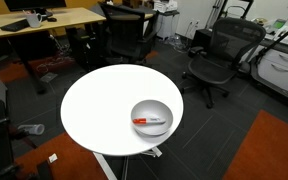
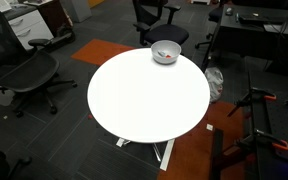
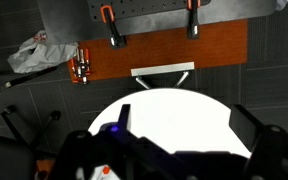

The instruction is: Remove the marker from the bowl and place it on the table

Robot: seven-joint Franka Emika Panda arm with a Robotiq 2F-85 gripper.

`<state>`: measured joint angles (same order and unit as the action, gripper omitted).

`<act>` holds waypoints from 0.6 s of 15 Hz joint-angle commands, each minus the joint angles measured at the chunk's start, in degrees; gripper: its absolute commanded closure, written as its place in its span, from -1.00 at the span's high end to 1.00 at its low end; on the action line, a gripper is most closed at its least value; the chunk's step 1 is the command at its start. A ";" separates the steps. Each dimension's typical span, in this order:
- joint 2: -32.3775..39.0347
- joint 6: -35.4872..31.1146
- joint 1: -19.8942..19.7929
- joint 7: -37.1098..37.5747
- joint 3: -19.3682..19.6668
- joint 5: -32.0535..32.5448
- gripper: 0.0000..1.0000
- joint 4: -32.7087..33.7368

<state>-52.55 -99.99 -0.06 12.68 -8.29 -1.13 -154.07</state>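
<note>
The light grey-white bowl [image 1: 134, 112] sits near one edge of the round white table [image 1: 94, 105]. The short red-orange marker [image 1: 147, 122] lies inside it. The bowl [image 2: 172, 58] also shows in an exterior view at the table's far edge [image 2: 144, 100], with the marker [image 2: 161, 53] as a small red spot in it. In the wrist view my gripper [image 3: 187, 120] hangs high above the table [image 3: 174, 105], its two dark fingers wide apart with nothing between them. Bowl and marker are partly in the wrist view, at its bottom edge. The arm shows in neither exterior view.
Black office chairs [image 1: 216, 60] and a wooden desk [image 1: 44, 18] stand around the table. More chairs [image 2: 29, 75] and a dark desk [image 2: 254, 30] show in an exterior view. Orange carpet [image 3: 164, 55] and a crumpled bag [image 3: 34, 55] lie on the floor.
</note>
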 commanded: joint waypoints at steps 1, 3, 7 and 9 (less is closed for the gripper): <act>1.71 -0.90 0.11 0.07 0.42 -0.07 1.00 1.15; 3.90 -2.65 -0.60 0.34 0.70 0.10 1.00 3.11; 10.77 -6.83 -2.74 0.35 1.90 1.33 1.00 9.77; 14.95 -8.23 -4.40 0.45 3.13 2.40 1.00 13.67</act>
<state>-45.81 -106.71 -2.05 12.69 -6.63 -0.57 -147.44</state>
